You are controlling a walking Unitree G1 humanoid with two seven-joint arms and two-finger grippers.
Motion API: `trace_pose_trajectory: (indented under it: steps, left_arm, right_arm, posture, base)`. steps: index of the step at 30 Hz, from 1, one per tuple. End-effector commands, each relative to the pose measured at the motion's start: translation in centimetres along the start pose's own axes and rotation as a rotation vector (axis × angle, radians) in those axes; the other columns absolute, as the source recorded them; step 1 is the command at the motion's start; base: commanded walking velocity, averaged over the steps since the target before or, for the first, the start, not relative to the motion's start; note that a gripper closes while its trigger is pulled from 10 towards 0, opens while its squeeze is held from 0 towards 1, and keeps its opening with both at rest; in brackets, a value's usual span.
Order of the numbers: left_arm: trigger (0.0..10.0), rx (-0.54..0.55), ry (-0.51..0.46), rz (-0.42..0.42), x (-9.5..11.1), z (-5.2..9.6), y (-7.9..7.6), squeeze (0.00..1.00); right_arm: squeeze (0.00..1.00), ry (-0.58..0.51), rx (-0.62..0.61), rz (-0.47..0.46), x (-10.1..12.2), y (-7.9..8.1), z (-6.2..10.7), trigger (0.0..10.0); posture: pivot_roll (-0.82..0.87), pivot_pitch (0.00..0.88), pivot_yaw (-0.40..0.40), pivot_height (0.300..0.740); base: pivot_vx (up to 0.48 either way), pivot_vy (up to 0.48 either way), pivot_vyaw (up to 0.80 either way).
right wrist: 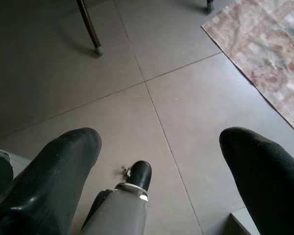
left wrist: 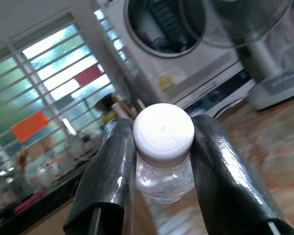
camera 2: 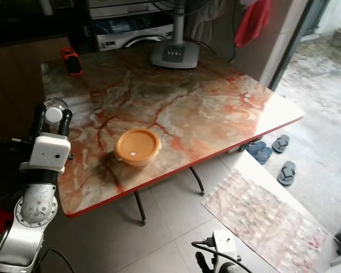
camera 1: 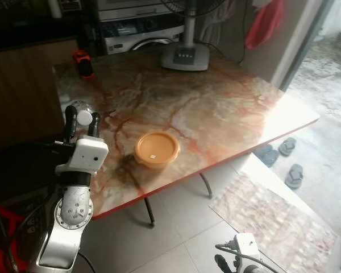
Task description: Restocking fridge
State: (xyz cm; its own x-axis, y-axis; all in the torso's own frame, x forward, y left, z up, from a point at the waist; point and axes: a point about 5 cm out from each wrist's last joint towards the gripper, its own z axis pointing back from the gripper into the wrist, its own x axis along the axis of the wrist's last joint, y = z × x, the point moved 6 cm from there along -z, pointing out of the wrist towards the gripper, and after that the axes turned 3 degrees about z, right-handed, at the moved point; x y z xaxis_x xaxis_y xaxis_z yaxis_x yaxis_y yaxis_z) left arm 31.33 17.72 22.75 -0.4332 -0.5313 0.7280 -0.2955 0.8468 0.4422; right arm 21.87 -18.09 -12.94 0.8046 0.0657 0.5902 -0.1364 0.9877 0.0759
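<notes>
Left gripper (left wrist: pixel 161 147): fingers are clenching the neck of the clear bottle (left wrist: pixel 162 161) just under its white cap, at the table's (camera 1: pixel 216 108) left edge, probably for a secure hold.
Orange container (camera 1: pixel 157 148): sitting lidded near the front edge, waiting.
Right gripper (right wrist: pixel 161 161): hanging over the floor, fingers spread, idle.

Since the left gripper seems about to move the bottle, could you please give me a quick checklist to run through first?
1. Left gripper closed on the clear bottle: ok, both fingers press beside its white cap.
2. Grip holds weight: ok, the bottle is already off the table.
3. Cap on: ok.
4. Orange lidded container apart from the bottle: ok.
5. Right gripper clear: ok, open, hanging low over the floor.
6. Fridge located: cannot tell.
</notes>
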Motion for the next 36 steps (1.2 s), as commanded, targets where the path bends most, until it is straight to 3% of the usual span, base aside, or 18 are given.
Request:
trace_pose_trajectory:
  steps: [1,20,36]
  left_arm:
    - [10.0,-0.007,-0.035,0.006,0.7,-0.3,-0.3,0.00]
    - [10.0,-0.086,-0.063,0.046,1.4,-0.3,-1.7,0.00]
    - [10.0,-0.064,-0.062,0.042,1.5,-0.6,-1.3,0.00]
  right_arm:
    - [0.00,0.001,-0.012,-0.016,-0.3,-0.2,0.1,10.0]
    - [0.00,0.008,-0.006,-0.015,-0.5,0.0,0.1,10.0]
    - [0.00,0.018,0.003,0.003,-0.5,0.1,0.1,10.0]
  posture:
    - [0.13,0.000,-0.037,0.740]
    - [0.12,0.000,-0.030,0.740]
    - [0.13,0.000,-0.034,0.740]
  base:
    - [0.000,0.000,-0.79]
    - [0.000,0.000,-0.79]
    - [0.000,-0.141,-0.79]
